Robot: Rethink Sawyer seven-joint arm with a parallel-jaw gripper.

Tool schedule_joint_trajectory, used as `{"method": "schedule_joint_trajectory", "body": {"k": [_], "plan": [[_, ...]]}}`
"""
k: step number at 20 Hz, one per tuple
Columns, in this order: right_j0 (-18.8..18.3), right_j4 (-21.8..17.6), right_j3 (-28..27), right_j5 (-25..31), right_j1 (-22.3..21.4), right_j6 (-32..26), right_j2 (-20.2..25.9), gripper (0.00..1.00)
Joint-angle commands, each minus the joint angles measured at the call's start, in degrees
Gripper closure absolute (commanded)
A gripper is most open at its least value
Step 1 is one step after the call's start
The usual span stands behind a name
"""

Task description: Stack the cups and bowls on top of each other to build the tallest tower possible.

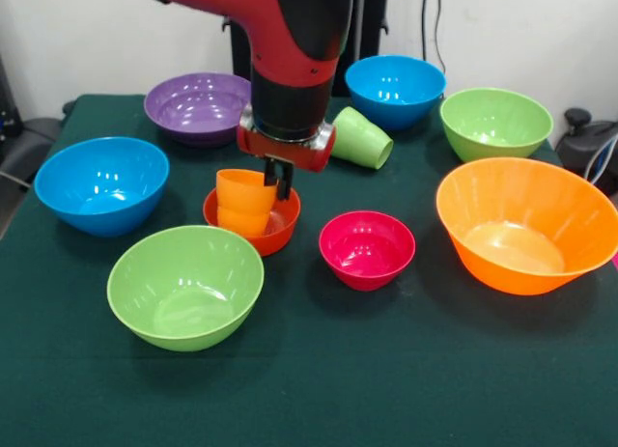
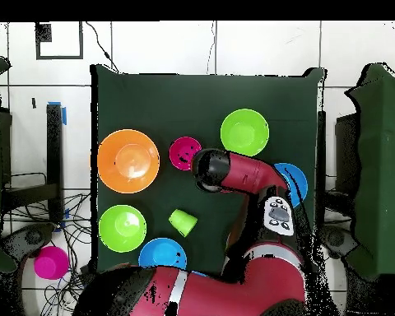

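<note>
The ribbed orange cup (image 1: 245, 202) sits upright in the small glossy red-orange bowl (image 1: 253, 222) mid-table (image 1: 386, 389). The black claw (image 1: 278, 180) touches the cup's side, seemingly pinching its wall; its grip is unclear.

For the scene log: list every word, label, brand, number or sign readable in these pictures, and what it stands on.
None is readable.
The bowls, such as the largest orange bowl, and the cups, such as the orange cup, are plain.
The control panel on the red arm has marks, too small to read.
</note>
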Motion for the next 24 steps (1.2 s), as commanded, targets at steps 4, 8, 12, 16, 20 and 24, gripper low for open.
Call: {"method": "schedule_joint_trajectory", "body": {"k": [4,8,12,16,20,24], "plan": [[-0.22,-2.54,-4.07,0.85,2.3,2.02,4.08,1.0],[-0.39,-1.93,-2.21,2.68,1.59,2.66,3.77,1.0],[-0.29,-1.45,0.07,3.95,0.19,3.26,3.58,1.0],[-0.05,-0.99,0.29,6.1,-0.47,3.62,3.33,1.0],[0.51,-0.9,1.03,9.13,-2.72,3.7,2.66,1.0],[1.27,-0.99,3.12,10.43,-5.29,4.34,1.94,1.0]]}}
